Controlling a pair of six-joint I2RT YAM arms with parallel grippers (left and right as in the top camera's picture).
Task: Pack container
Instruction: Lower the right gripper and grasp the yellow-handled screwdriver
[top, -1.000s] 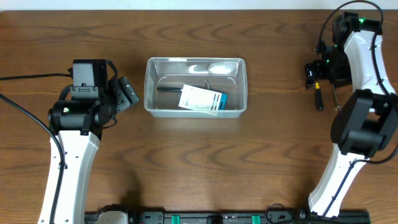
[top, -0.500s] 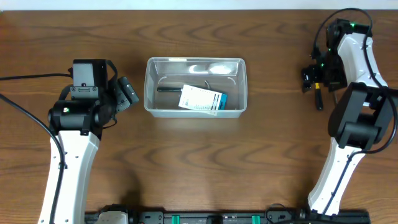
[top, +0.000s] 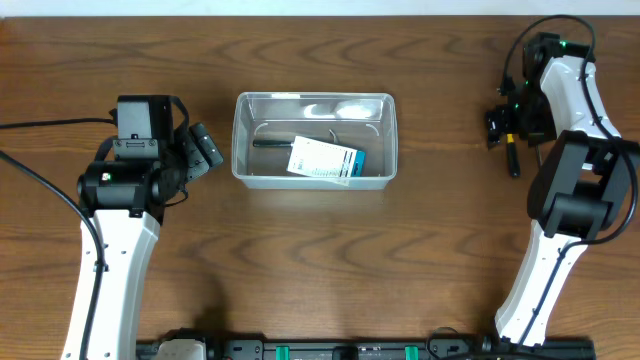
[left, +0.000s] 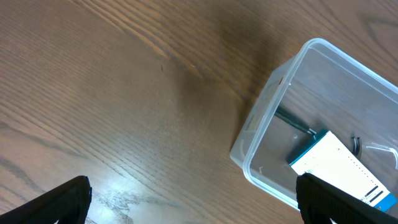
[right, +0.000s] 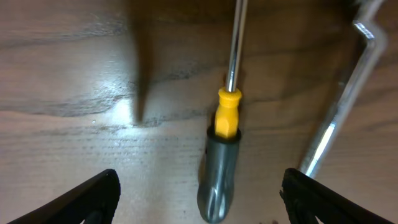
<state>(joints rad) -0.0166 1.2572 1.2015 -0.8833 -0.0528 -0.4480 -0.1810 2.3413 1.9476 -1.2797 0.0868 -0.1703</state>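
Container (top: 314, 96) sits mid-table, well apart from the right arm; a blue-and-white box (top: 325, 160) and a dark tool (top: 268, 143) lie inside. Right gripper (right: 202, 198) hangs over a screwdriver (right: 219, 171) at the table's far right, jaws wide apart either side of the handle, nothing held. Left gripper (left: 193, 202) is fully open and empty, near the container's left end. Judged step: pick up the screwdriver. Best to descend straight, centre on the thick handle rather than the thin shaft, and close squarely. A bent metal key (right: 339, 112) lies just beside it, so keep the finger on that side clear.
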